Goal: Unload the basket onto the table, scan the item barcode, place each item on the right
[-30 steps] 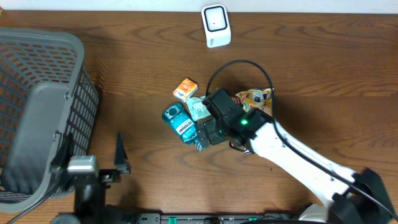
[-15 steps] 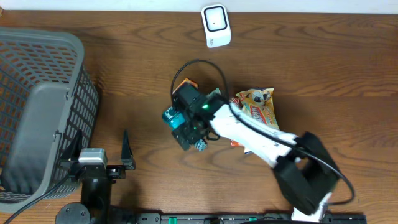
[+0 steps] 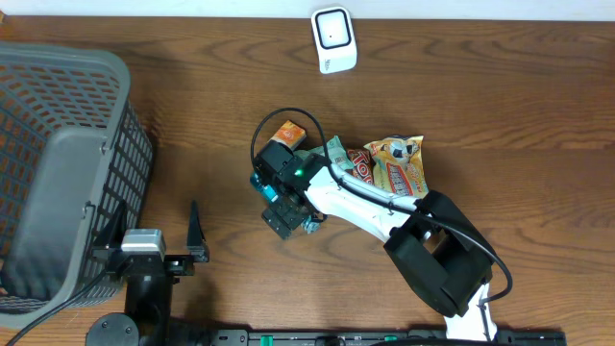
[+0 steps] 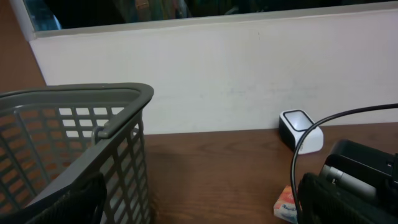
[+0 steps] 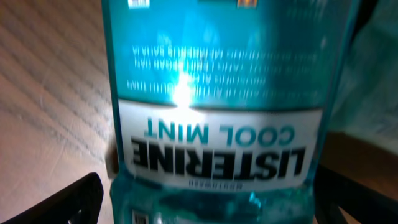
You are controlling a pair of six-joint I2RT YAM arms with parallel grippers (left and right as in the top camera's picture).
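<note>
The right arm (image 3: 370, 204) lay stretched leftward from the near right, the right gripper (image 3: 286, 210) pointing down, jaws spread wide. The left gripper (image 3: 152, 229) sat near-left, jaws equally wide apart.

- The table (image 3: 500, 86) is brown wood, streaked with darker grain.
- The basket (image 3: 135, 163) is grey throughout, its walls an open grid of small squares.
- The scanner (image 3: 333, 39) is white, with a dark window on its face.
- The bottle (image 5: 217, 93) is clear teal; its white label (image 5: 217, 152) carries dark blue lettering, "LISTERINE COOL MINT".
- The box (image 3: 286, 134) is orange with a white patch.
- The snack bag (image 3: 396, 165) mixes yellow, red and white in a busy print.
- The right arm (image 3: 356, 202) is white, ending in black, with a green light (image 3: 298, 174) glowing.
- The wall (image 4: 249, 68) is plain off-white.
</note>
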